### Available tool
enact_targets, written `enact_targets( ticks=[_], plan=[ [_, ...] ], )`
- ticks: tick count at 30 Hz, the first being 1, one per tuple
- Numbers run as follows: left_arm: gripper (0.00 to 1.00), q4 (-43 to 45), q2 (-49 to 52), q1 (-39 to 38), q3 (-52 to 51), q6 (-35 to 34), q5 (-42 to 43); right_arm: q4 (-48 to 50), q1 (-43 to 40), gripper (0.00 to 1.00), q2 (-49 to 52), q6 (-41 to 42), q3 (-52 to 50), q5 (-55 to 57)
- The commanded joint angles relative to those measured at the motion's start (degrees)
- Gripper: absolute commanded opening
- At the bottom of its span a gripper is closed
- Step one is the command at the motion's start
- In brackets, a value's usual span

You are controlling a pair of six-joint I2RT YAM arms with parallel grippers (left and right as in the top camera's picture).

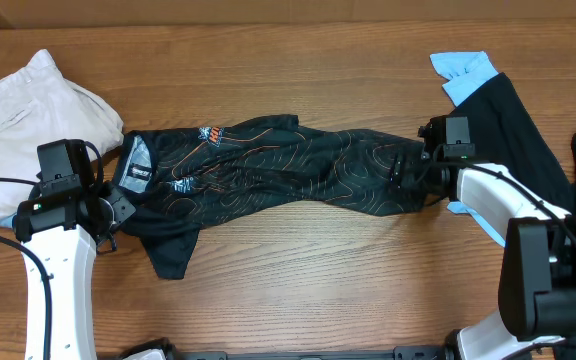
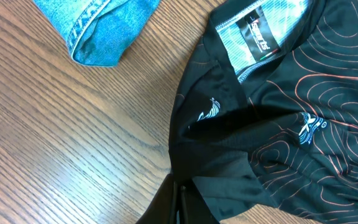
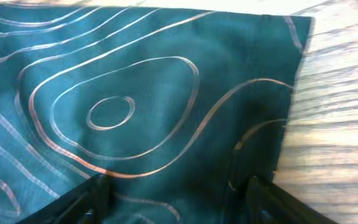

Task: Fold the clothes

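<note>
The black jersey (image 1: 268,165) with thin orange contour lines lies stretched left to right across the wooden table. Its collar label shows in the left wrist view (image 2: 260,37). My left gripper (image 1: 118,208) is at the jersey's left end. In the left wrist view its fingers (image 2: 180,202) are pressed together on a fold of the black fabric. My right gripper (image 1: 405,170) is at the jersey's right end. In the right wrist view its fingers (image 3: 179,199) are spread wide, with the jersey (image 3: 135,99) lying flat between and under them near its edge.
A white garment (image 1: 28,110) lies at the far left. A light-blue garment (image 1: 463,72) and a plain black one (image 1: 518,140) lie at the far right, behind the right arm. A blue denim piece (image 2: 98,28) lies near the left gripper.
</note>
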Motion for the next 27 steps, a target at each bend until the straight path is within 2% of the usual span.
enact_targets(
  ticks=[1,2,4,5,6,8,13,18,27],
  plan=[
    [0.04,-0.17,0.17,0.2,0.55,0.59,0.11,1.22,-0.13,0.51,3.61,-0.22,-0.74,-0.79],
    [0.04,-0.13,0.17,0.22,0.55,0.59,0.09,1.64,-0.13,0.33,3.61,-0.22,-0.72,-0.98],
    [0.04,-0.11,0.17,0.2,0.55,0.59,0.09,1.81,-0.13,0.12,3.19,-0.22,-0.04,-1.11],
    [0.04,-0.11,0.17,0.22,0.55,0.61,0.09,1.03,-0.13,0.06,2.75,-0.09,0.72,-1.14],
    [0.04,-0.13,0.17,0.22,0.55,0.61,0.07,-0.35,-0.13,0.04,2.08,0.24,1.7,-1.11],
    [0.04,-0.11,0.17,0.2,0.55,0.61,0.07,-5.66,-0.13,0.04,-2.08,0.42,6.19,-1.09],
    [0.04,0.59,0.17,0.22,0.55,0.59,0.07,-10.75,-0.13,0.04,-11.23,0.39,15.26,-0.44],
    [0.04,0.59,0.2,0.22,0.55,0.61,0.07,-17.0,-0.13,0.04,-15.82,0.42,22.97,-0.02],
    [0.04,0.76,0.2,0.22,0.55,0.63,0.04,-34.71,-0.13,0.06,-22.34,0.42,25.24,-0.04]
  ],
)
